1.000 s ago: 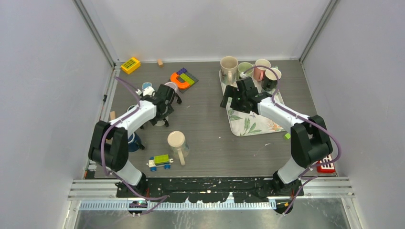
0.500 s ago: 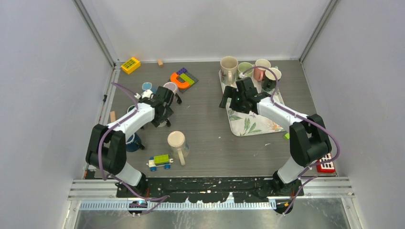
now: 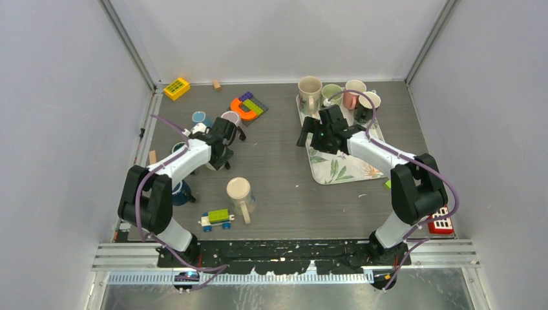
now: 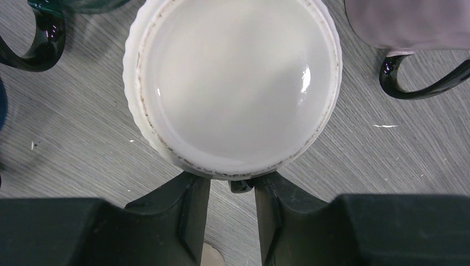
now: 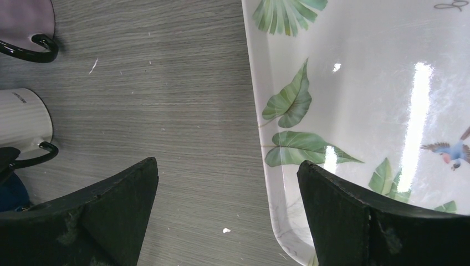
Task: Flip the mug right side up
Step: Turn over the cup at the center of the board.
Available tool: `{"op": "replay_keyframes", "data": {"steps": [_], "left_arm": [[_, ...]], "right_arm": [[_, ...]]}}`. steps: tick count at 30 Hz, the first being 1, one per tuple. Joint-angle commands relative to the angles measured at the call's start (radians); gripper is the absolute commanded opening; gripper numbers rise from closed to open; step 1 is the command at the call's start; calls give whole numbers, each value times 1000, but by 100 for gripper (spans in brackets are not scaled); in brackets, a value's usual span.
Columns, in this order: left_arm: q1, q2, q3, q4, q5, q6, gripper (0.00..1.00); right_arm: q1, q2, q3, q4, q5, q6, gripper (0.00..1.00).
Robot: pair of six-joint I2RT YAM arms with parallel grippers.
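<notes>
- One white mug (image 4: 233, 83) stands upside down on the left half of the desk (image 3: 284, 148). It is round with a ribbed wall, and its glossy flat base faces up inside a scuffed ring.
- The left jaws stand close together at the mug's near rim, with a stub of its black handle between them. I cannot tell whether they press on it.
- Two mugs sit just beside it on the far side, one teal mug (image 4: 77, 4) and one lavender mug (image 4: 410, 22). Each has a thin black loop handle.
- Nearer on the desk are one beige mug (image 3: 239, 192), its handle pointing near, and one dark blue mug (image 3: 181, 192) by the left edge.
- The desk top is grey with a fine wood grain.
- One tray (image 5: 360, 83) lies on the right half. It is glossy white with rounded corners, printed with green leaves and a small bird.
- Four mugs (image 3: 331, 93) crowd the tray's far end: beige, green, pink and black.
- The right jaws hang wide apart over the tray's left edge, holding nothing.
- The toys include one yellow studded block (image 3: 176, 88), one orange C-shaped piece (image 3: 240, 110) and one brick-built car (image 3: 216, 219).
</notes>
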Motion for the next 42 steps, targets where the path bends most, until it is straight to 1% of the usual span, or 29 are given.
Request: {"op": "replay_keyframes", "data": {"steps": [1,7,11,13,16,20,22,24,25,27,29,30,42], "left_arm": [[-3,10,14,16,-38,-27,35],[-2,16,5,31,-33,-30,32],[0,17,1,48,-32,-19,24],[0,20,-1,54,-25,-18,22],[2,27,-10,68,-10,-23,22],[6,38,-18,76,3,-21,30],[8,44,-24,85,10,-16,31],[12,47,-32,98,17,-14,28],[14,48,-36,103,22,-13,25],[19,51,-37,109,33,-9,16],[23,45,-38,112,38,6,3],[23,39,-36,111,37,14,1],[23,-128,-31,110,40,127,0]], "right_arm": [[1,-5,0,28,-12,1,100],[2,-10,-4,30,-12,2,100],[2,-7,-5,31,-11,2,100],[1,-10,-5,30,-12,2,100],[2,-10,-3,24,-9,-1,100],[1,-9,-4,23,-3,-3,100],[2,-5,1,24,0,-3,100],[2,0,7,20,1,-3,100],[2,2,9,17,2,-4,100],[2,2,11,15,3,-5,100],[1,2,13,14,5,-6,100],[2,1,14,13,6,-6,100],[2,-9,16,13,5,5,100]]}}
